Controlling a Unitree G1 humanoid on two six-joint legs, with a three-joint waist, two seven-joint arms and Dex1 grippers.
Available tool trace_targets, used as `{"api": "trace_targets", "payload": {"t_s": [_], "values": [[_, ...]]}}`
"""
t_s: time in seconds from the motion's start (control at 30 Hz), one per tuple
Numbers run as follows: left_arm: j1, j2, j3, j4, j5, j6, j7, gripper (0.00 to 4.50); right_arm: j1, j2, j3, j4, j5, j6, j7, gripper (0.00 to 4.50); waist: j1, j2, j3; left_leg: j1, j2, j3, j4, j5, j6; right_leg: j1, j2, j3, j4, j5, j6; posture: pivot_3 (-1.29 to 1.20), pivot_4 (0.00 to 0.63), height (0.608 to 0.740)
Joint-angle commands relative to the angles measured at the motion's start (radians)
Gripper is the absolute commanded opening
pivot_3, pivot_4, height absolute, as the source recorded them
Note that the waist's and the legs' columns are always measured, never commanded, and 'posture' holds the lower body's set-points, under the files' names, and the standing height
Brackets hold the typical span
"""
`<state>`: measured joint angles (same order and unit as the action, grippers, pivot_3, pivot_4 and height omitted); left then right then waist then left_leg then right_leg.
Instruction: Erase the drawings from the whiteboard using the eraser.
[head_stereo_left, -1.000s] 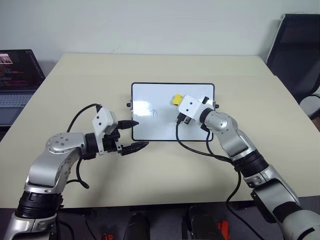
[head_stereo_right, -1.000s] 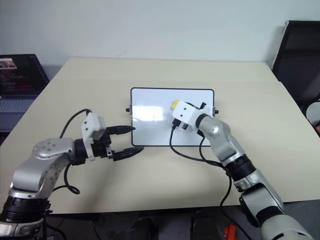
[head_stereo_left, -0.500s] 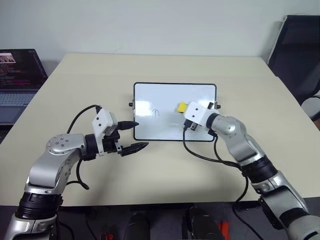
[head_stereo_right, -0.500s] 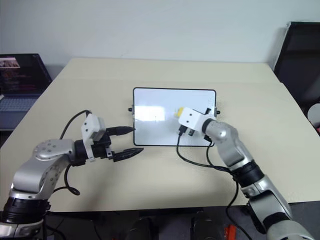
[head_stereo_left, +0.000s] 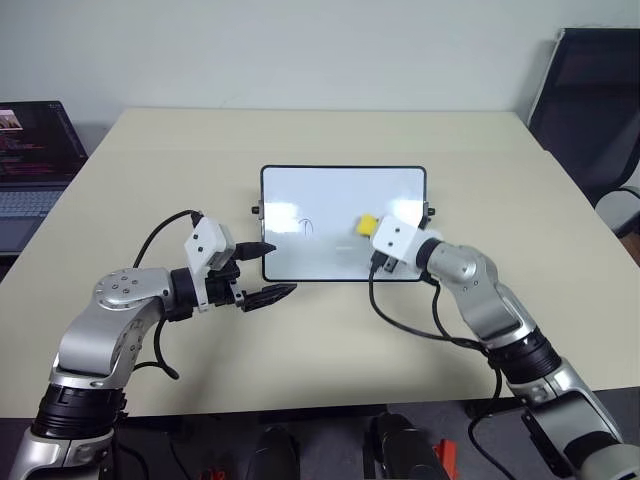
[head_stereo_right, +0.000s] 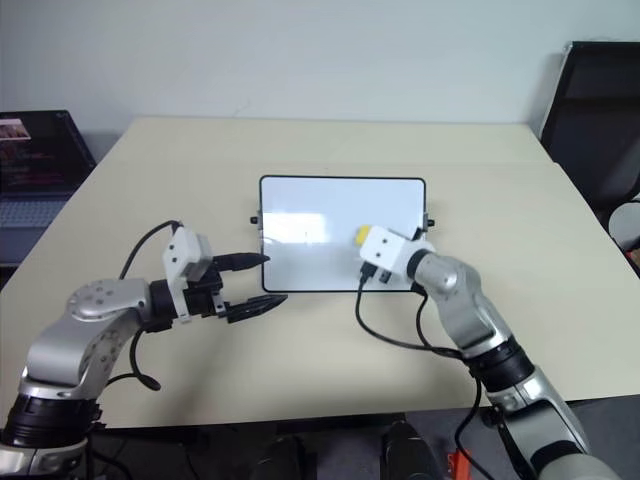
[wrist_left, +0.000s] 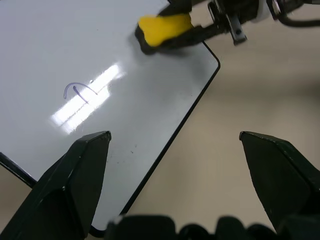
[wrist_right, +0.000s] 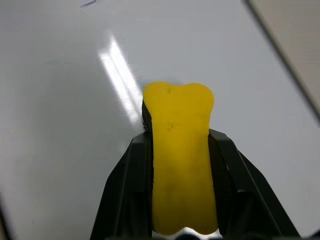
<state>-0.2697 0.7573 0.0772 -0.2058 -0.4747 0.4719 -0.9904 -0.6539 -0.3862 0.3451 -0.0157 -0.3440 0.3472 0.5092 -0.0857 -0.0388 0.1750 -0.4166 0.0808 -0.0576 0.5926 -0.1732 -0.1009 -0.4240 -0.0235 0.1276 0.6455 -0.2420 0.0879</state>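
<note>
On the beige surface (head_stereo_left: 330, 330), the eraser (head_stereo_left: 367, 224) is gripped by the right pincer (head_stereo_left: 372, 230) over the whiteboard (head_stereo_left: 330, 200); the left pincer (head_stereo_left: 268, 270) is held open beside it.

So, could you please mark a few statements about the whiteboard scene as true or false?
1. The right gripper is shut on the eraser. True.
2. The whiteboard is wiped clean. False: a drawing remains near its left side.
3. The left gripper is open. True.
4. The left gripper holds a marker. False: it holds nothing.
5. A laptop sits left of the table. True.
</note>
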Motion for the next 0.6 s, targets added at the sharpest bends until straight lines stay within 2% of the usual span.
{"api": "trace_targets", "payload": {"t_s": [0.03, 0.23, 0.4, 0.6], "values": [[-0.015, -0.003, 0.019, -0.031, -0.012, -0.004, 0.011, 4.5, -0.014, 0.008, -0.01, 0.003, -0.005, -0.028, -0.012, 1.12, 0.001, 0.0, 0.0, 0.0, 0.0, 0.0, -0.001, 0.0, 0.0, 0.0, 0.0, 0.0, 0.0, -0.001, -0.001, 0.0, 0.15, 0.74], [0.01, -0.001, 0.051, -0.035, -0.021, -0.001, 0.036, 4.5, 0.028, 0.001, 0.006, -0.026, -0.001, -0.036, 0.018, 1.12, 0.002, 0.0, 0.0, -0.002, 0.0, 0.0, -0.001, -0.001, 0.0, 0.0, 0.0, 0.0, 0.0, -0.004, 0.001, 0.0, 0.15, 0.74], [0.037, -0.002, 0.097, -0.053, -0.052, 0.017, 0.06, 4.5, 0.078, 0.018, -0.068, -0.122, 0.062, 0.001, 0.011, 1.12, 0.002, 0.0, 0.0, -0.001, 0.0, 0.0, -0.001, -0.001, 0.0, 0.0, 0.0, 0.0, 0.001, -0.004, 0.001, 0.0, 0.15, 0.74], [0.023, -0.011, 0.109, -0.062, -0.063, 0.018, 0.081, 4.5, 0.208, 0.067, -0.196, -0.373, 0.277, 0.278, 0.093, 1.12, 0.005, 0.0, 0.0, -0.001, 0.0, -0.001, 0.0, -0.001, 0.0, 0.001, 0.0, -0.001, 0.001, -0.004, 0.001, 0.0, 0.15, 0.74]]}}
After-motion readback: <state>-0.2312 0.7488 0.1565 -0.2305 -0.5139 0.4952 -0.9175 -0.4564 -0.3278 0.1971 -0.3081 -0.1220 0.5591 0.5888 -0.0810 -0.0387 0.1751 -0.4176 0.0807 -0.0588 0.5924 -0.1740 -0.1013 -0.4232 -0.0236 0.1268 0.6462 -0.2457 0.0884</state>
